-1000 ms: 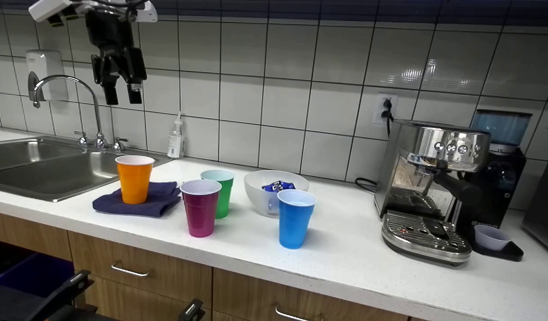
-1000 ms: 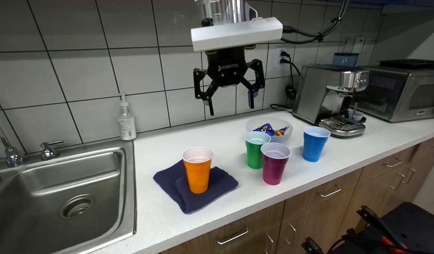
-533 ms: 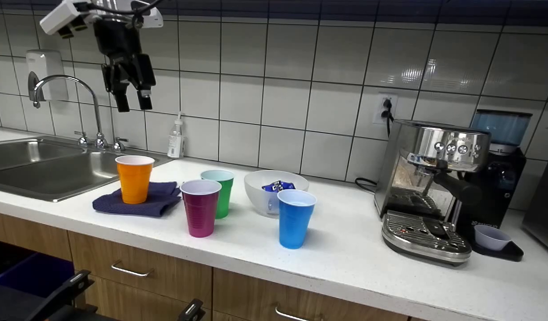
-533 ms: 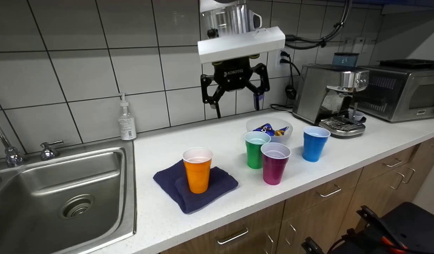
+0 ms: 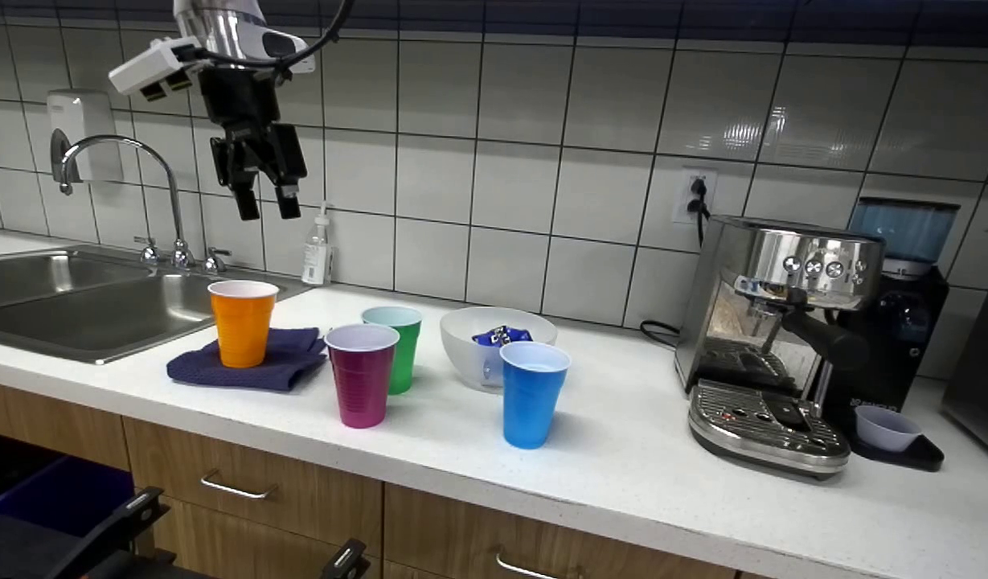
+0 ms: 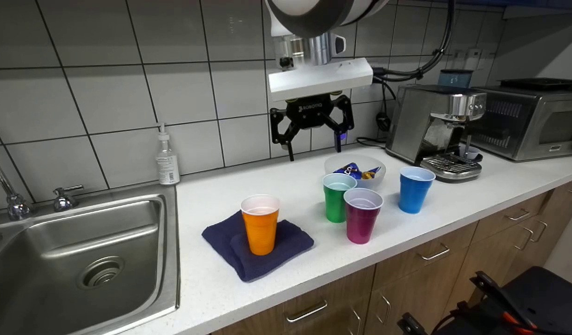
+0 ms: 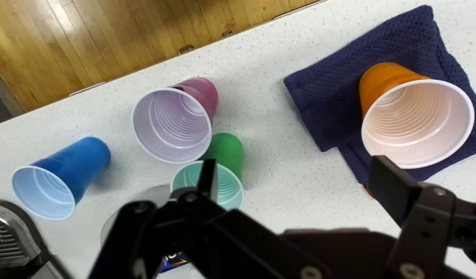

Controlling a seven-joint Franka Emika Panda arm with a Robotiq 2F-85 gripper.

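White speckled bench point(image 6: 220, 197): above, we list black pincer point(image 6: 314, 153), empty, jaws apart; below, orange tapered plastic cup point(image 6: 261, 230), upright on folded navy cloth point(image 6: 292, 239), likely its mat; green tapered plastic cup point(image 6: 334, 204) nearby.

ROBOTIQ: white capitals plus small logo on the black gripper point(image 6: 314, 154) body, exterior view; only word fully legible. Pump bottle point(image 6: 167, 168), far left: printed lines, too small to read. Blue wrapper point(image 6: 352, 170): white letters, partial, can't make out. Grinder point(image 5: 895, 346), far right: pale lettering low on front, blurred. Microwave point(image 6: 528, 125), far right: tiny front marking, illegible.
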